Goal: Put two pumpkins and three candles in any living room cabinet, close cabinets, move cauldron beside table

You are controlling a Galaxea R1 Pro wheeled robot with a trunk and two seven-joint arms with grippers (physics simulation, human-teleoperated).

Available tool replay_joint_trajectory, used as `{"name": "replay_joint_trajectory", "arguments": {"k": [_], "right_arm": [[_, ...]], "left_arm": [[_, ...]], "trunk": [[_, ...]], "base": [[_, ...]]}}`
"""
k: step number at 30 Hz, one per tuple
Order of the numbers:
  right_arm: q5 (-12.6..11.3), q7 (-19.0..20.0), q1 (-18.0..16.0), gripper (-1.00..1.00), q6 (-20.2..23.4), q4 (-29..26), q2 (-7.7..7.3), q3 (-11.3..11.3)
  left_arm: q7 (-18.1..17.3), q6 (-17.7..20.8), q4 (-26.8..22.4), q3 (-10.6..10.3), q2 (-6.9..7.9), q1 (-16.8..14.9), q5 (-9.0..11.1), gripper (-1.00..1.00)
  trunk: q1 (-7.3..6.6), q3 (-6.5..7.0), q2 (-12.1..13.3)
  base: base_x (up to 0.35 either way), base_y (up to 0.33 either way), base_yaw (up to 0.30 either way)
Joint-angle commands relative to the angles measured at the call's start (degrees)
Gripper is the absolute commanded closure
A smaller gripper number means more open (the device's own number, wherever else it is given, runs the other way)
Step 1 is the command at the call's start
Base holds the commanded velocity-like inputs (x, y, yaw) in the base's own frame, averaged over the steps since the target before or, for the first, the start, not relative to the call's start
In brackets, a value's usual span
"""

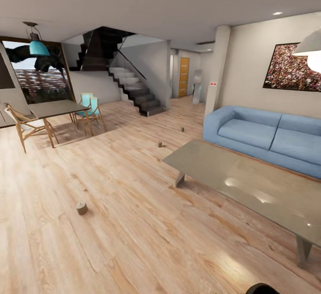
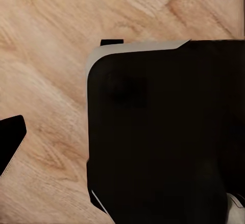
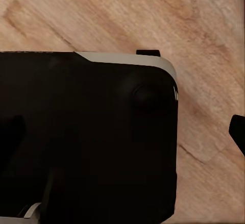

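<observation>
Wooden floor [image 1: 133,222] open beside table [image 1: 249,182] edge.

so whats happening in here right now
Nothing is being handled at the moment. The robot looks out over a living room from its head camera. Three small candles sit on the wooden floor: one close by, and two farther off. The low grey table stands in front of a blue sofa. Both wrist cameras look down at the floor past the robot's dark body.
</observation>
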Motion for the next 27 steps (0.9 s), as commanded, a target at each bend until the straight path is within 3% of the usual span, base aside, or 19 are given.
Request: {"name": "replay_joint_trajectory", "arguments": {"k": [1, 27], "right_arm": [[0.00, 0.01, -0.05, -1.00, -0.20, 0.07, 0.01, 0.00], [0.00, 0.01, -0.05, -1.00, -0.20, 0.07, 0.05, 0.00]], "left_arm": [[-0.01, -0.18, 0.01, -0.04, 0.01, -0.02, 0.01, -1.00], [-0.01, -0.18, -0.01, -0.04, 0.01, -0.02, 0.01, -1.00]], "trunk": [[0.00, -0.06, -0.04], [0.00, -0.06, -0.04]], "base": [[0.000, 0.000, -0.291], [0.000, 0.000, -0.291]]}}
